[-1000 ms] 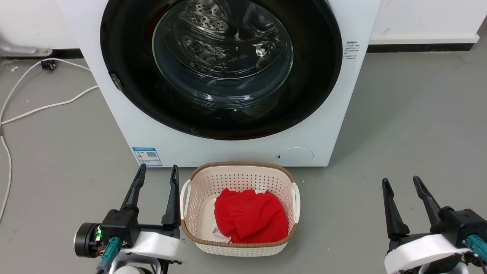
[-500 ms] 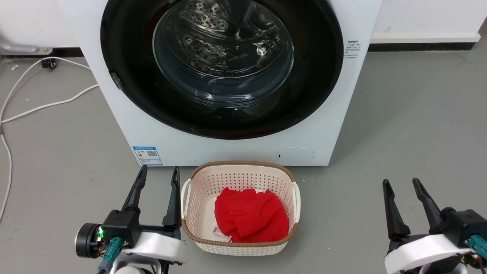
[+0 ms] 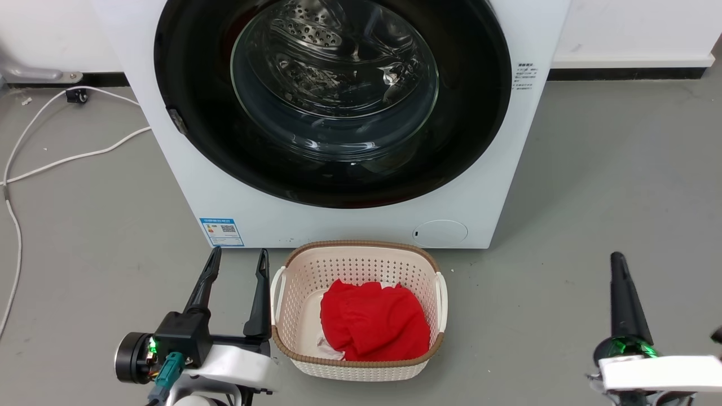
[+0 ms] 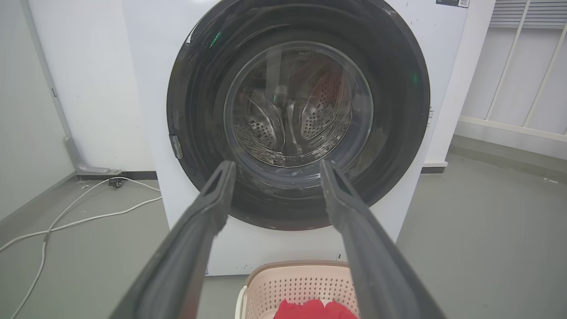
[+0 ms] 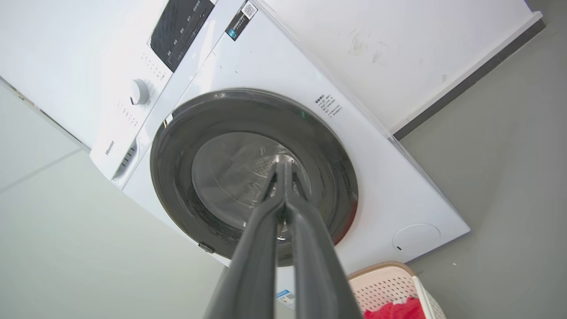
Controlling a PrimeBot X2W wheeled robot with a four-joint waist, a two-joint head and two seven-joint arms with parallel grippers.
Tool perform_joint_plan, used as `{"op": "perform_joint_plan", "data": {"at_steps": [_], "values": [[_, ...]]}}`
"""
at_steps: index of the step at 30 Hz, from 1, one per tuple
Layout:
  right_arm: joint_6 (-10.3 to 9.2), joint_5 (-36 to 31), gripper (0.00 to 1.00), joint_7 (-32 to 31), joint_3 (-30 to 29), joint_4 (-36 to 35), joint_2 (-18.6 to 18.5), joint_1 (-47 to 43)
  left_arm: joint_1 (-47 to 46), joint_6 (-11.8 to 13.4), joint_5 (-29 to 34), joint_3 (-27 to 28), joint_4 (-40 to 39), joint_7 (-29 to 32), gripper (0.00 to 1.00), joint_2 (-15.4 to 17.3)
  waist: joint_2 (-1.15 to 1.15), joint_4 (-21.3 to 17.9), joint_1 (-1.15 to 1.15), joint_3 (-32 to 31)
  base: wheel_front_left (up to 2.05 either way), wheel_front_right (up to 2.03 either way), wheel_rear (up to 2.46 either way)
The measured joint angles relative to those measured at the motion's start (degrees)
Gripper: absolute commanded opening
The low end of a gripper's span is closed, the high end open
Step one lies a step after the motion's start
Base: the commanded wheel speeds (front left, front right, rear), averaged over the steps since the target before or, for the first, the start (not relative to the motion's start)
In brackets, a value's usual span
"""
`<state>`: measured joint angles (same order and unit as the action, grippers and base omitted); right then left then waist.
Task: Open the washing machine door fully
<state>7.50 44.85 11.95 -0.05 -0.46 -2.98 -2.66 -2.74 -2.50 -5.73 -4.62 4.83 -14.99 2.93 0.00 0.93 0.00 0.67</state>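
The washing machine [image 3: 338, 225] is a big white front-loader standing on the grey floor. Its round glossy black washing machine door [image 3: 333, 101] lies flush against the front, and the steel drum shows through the glass bowl. A small grey catch [image 3: 176, 121] sits on the door's left rim. My left gripper [image 3: 238, 254] is open at the lower left, well short of the machine and empty. In the left wrist view its fingers [image 4: 212, 208] frame the door [image 4: 297, 110]. My right gripper [image 3: 617, 258] stands at the lower right, turned on edge. Its fingers [image 5: 270, 221] are pressed together, shut on nothing, before the door [image 5: 221, 177].
A cream laundry basket [image 3: 358, 248] holding a red cloth [image 3: 375, 324] sits on the floor right in front of the machine, between my arms. A white cable [image 3: 67, 158] trails across the floor at the left. A round flap [image 3: 440, 232] and a blue label [image 3: 221, 231] are low on the front.
My right gripper has gone from open to shut and its wrist has rolled, so one finger outline shows. The head view shifted slightly. The left gripper and the door are as before.
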Motion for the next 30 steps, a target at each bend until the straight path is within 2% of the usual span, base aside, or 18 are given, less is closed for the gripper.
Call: {"op": "perform_joint_plan", "data": {"at_steps": [4, 9, 11, 13, 16, 17, 21, 24, 29, 30], "values": [[-0.01, 21.76, 0.0, 1.82, 0.38, -2.01, 0.07, 0.18, 0.0, 0.05, -0.97, -0.16, -0.01, -0.01, 1.0, -0.02, 0.0, 0.28, 0.0, -0.06, 0.0, 0.0, 0.0], [0.0, 33.61, 0.0, 2.04, -1.55, -6.91, 0.1, 3.98, -0.01, 0.21, -1.72, 0.05, -0.66, -0.07, 1.0, -0.02, 0.0, 0.47, 0.0, 0.18, 0.0, 0.0, 0.0], [-0.01, 39.66, 0.0, 0.46, -2.82, -7.17, 0.13, 6.04, -0.02, 0.19, -1.72, 0.27, -0.82, -0.08, 1.0, -0.02, 0.0, 0.41, 0.0, 0.29, 0.0, 0.0, 0.0], [-0.01, 42.81, 0.0, -1.48, -4.92, -6.13, -0.48, 8.78, -0.1, 0.21, -1.72, 0.42, -1.05, -0.08, 1.0, -0.01, 0.0, 0.33, 0.0, 0.67, 0.0, 0.0, 0.0], [-0.01, 47.35, 0.0, -4.7, -7.17, -2.82, -3.37, 14.41, -0.85, 0.2, -1.7, 0.18, -1.25, -0.08, 1.0, -0.02, 0.0, 0.5, 0.0, 1.56, 0.0, 0.0, 0.0], [-0.01, 51.41, 0.0, -7.53, -8.09, 1.12, -6.69, 20.93, -1.64, 0.14, -1.62, 0.23, -1.76, -0.08, 1.0, -0.02, 0.0, 0.74, 0.0, 2.76, 0.0, 0.0, 0.0], [-0.01, 54.89, 0.0, -10.59, -7.44, 8.53, -12.51, 30.52, -3.0, 0.21, -1.48, 0.33, -2.7, -0.08, 1.0, -0.01, 0.0, 1.07, 0.0, 5.04, 0.0, 0.0, 0.0], [-0.01, 55.8, 0.0, -13.32, -4.55, 15.33, -17.25, 38.6, -4.53, 0.49, -1.34, 0.12, -3.34, -0.08, 1.0, -0.03, 0.0, 1.4, 0.0, 7.17, 0.0, 0.0, 0.0], [-0.01, 55.13, 0.0, -18.87, 3.12, 27.1, -22.79, 51.77, -6.95, 1.02, -1.05, -0.42, -3.98, -0.08, 1.0, -0.03, 0.0, 2.04, 0.0, 10.96, 0.0, 0.0, 0.0], [-0.01, 54.01, 0.0, -23.83, 8.55, 33.41, -24.2, 59.31, -8.37, 1.24, -0.94, -0.65, -4.41, -0.08, 1.0, -0.02, 0.0, 2.51, 0.0, 13.16, 0.0, 0.0, 0.0]]}}
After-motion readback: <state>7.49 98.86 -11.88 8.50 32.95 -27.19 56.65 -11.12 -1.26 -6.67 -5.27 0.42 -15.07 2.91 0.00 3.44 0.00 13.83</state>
